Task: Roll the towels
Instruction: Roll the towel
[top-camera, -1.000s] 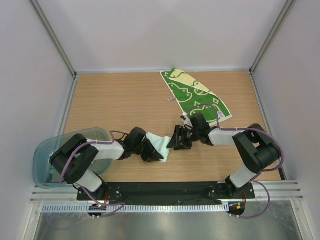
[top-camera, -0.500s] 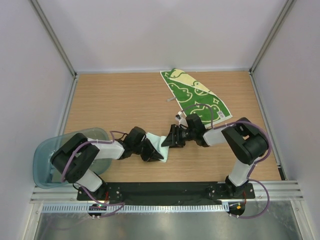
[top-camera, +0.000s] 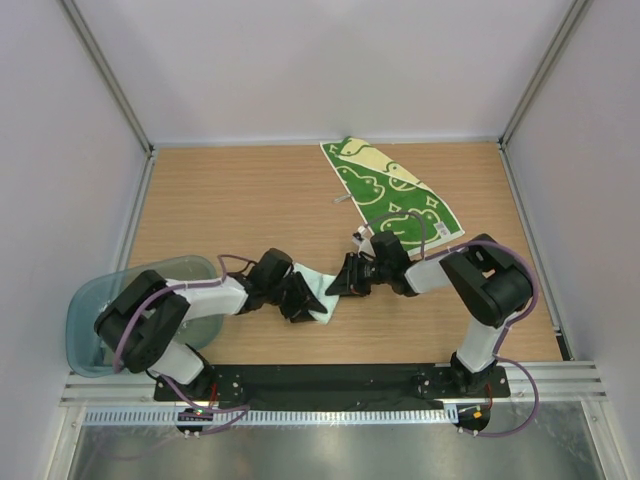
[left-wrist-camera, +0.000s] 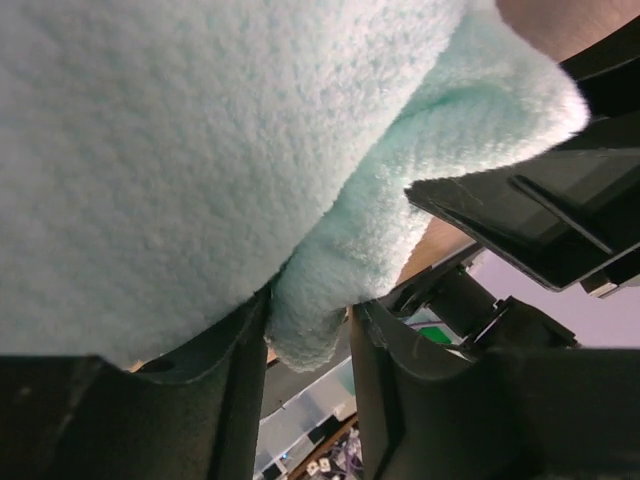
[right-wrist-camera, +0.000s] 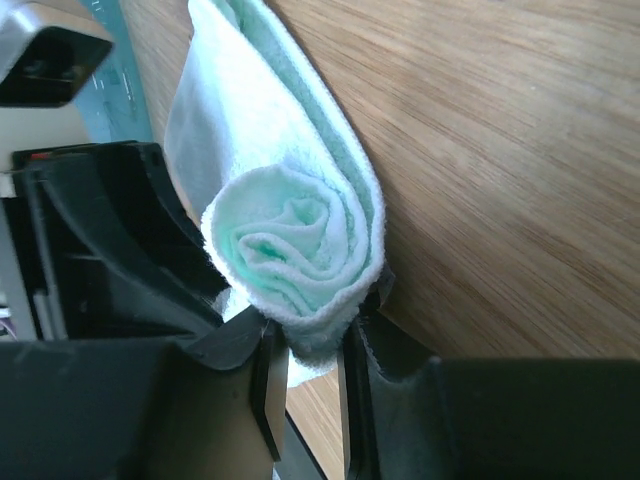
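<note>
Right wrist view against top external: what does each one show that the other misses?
Only the right wrist view shows the spiral end of the mint towel, rolled up and pinched in the right hand. Only the top external view shows the green patterned towel lying flat and unrolled at the far right of the table, and the plastic bin at the near left corner. Both show the mint towel and the wooden table under it.
</note>
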